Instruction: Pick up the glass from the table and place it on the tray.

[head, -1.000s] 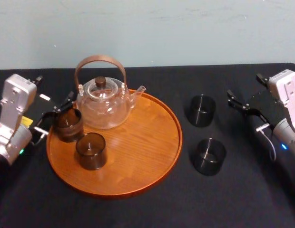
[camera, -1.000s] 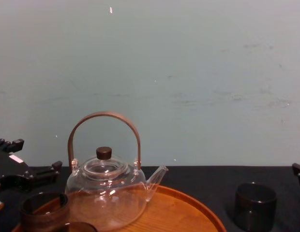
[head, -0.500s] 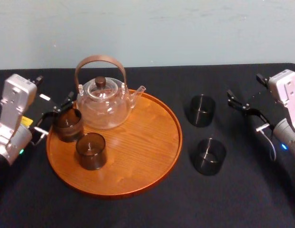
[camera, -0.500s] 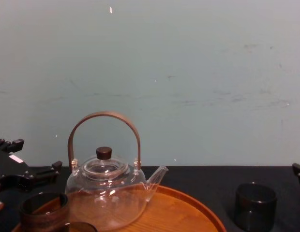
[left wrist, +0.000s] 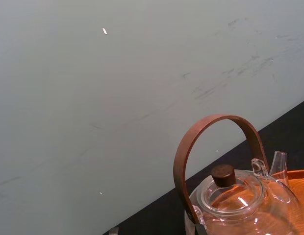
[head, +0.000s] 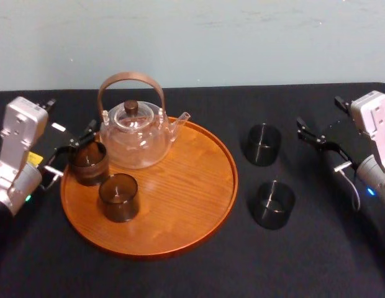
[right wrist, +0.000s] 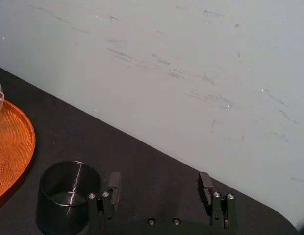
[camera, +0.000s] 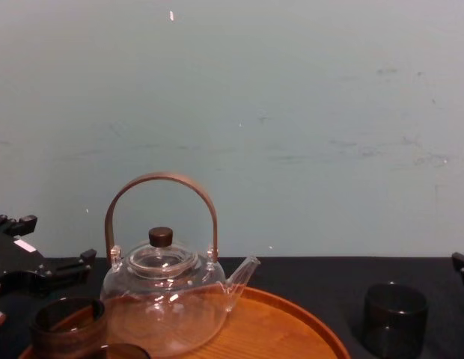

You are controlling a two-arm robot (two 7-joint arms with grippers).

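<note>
Black table (head: 180,279) against pale wall (head: 242,37). Far left: left gripper (head: 69,151), fingers spread, close beside rear tray glass (head: 88,162); contact not discernible. Next: tray (head: 192,186) holding three items: rear tray glass at left rim, front tray glass (head: 118,197) just beside it, teapot (head: 133,133) at back. Right of tray, on bare table, apart from each other: far glass (head: 262,144), near glass (head: 273,203). Far right: right gripper (right wrist: 159,180), fingers wide apart, gripping nothing, near far glass.
</note>
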